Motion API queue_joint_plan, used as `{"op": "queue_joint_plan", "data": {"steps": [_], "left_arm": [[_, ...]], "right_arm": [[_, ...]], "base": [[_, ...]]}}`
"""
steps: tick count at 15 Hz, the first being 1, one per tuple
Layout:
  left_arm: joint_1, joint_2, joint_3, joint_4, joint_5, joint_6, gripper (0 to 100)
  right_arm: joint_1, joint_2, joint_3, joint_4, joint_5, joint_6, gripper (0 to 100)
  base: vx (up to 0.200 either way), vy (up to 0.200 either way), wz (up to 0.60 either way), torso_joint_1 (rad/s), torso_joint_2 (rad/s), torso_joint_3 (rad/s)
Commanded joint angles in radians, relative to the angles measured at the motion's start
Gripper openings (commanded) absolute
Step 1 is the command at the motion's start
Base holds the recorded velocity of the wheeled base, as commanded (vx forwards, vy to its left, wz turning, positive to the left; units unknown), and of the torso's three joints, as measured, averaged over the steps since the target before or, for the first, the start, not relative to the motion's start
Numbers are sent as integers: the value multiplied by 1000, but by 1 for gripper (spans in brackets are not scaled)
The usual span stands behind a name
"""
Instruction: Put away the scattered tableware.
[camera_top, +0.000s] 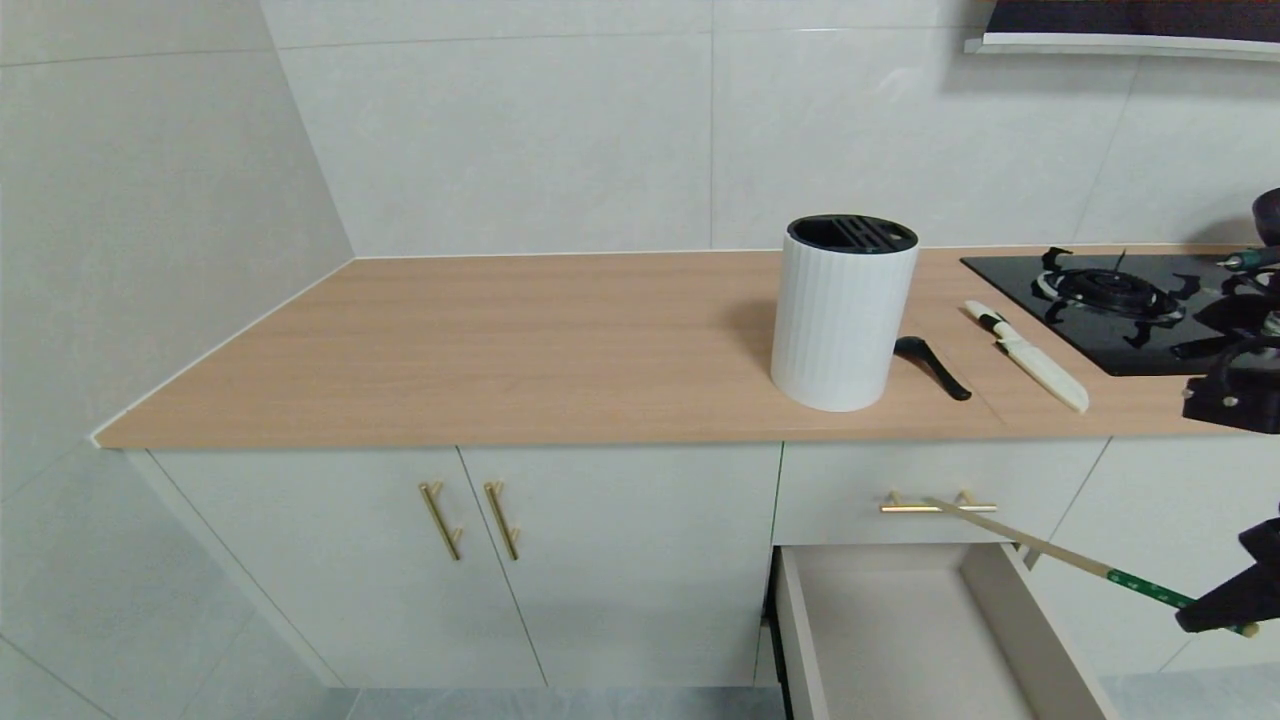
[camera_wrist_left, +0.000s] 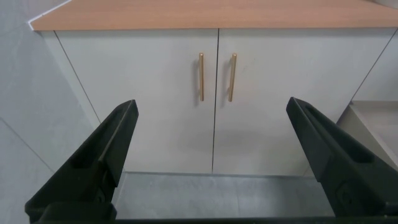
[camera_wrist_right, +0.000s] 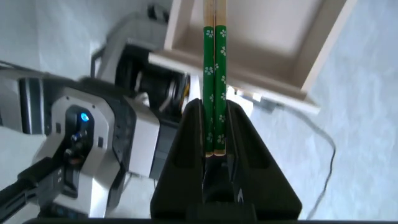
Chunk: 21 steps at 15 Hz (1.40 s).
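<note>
Clamped tight on a pair of chopsticks (camera_wrist_right: 214, 62) at their green, flower-printed ends, with the right gripper (camera_wrist_right: 215, 111) holding both sticks side by side between its jaws. Angled from the gripper's place off the right wall of the open drawer (camera_top: 795, 620) across the drawer's back right corner, plain tips up near the gold handle (camera_top: 938, 505) of the shut drawer front just above. Inside the open drawer, only its bare floor visible.

Spread wide and holding nothing, the left gripper (camera_wrist_left: 211, 112), facing the two cabinet doors (camera_wrist_left: 214, 134) to the left of the drawer.

Up on the countertop (camera_top: 500, 340) above and behind the drawer: a white ribbed holder (camera_top: 843, 315) with a black slotted top, standing upright; a black spoon (camera_top: 932, 365) lying just to its right, bowl end against or close to its base; a pale-bladed knife (camera_top: 1030, 358) flat a little farther right, apart from the spoon and near the black stove (camera_top: 1110, 300).

Judged as the stowing step for the chopsticks, carried but not yet laid down. Called for next, by the look of it: bringing the sticks in over the drawer's right wall, lowering them near level so the long tips clear the shut front above, then parting the jaws low to keep the pair from rolling. Left for later: spoon and knife.
</note>
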Motion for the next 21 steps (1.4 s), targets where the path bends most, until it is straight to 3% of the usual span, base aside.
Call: {"op": "queue_joint_plan", "data": {"steps": [1, 6, 21], "left_arm": [[-1, 1, 0, 0, 0, 0, 100], [0, 1, 0, 0, 0, 0, 100], [-1, 1, 0, 0, 0, 0, 100]], "right_arm": [[3, 134, 8, 2, -1, 1, 0], [4, 170, 8, -12, -1, 3, 0], [10, 170, 87, -161, -4, 7, 0]], "base": [[0, 0, 0, 0, 0, 0], [0, 0, 0, -77, 194, 113], [0, 0, 0, -171, 471, 298]]}}
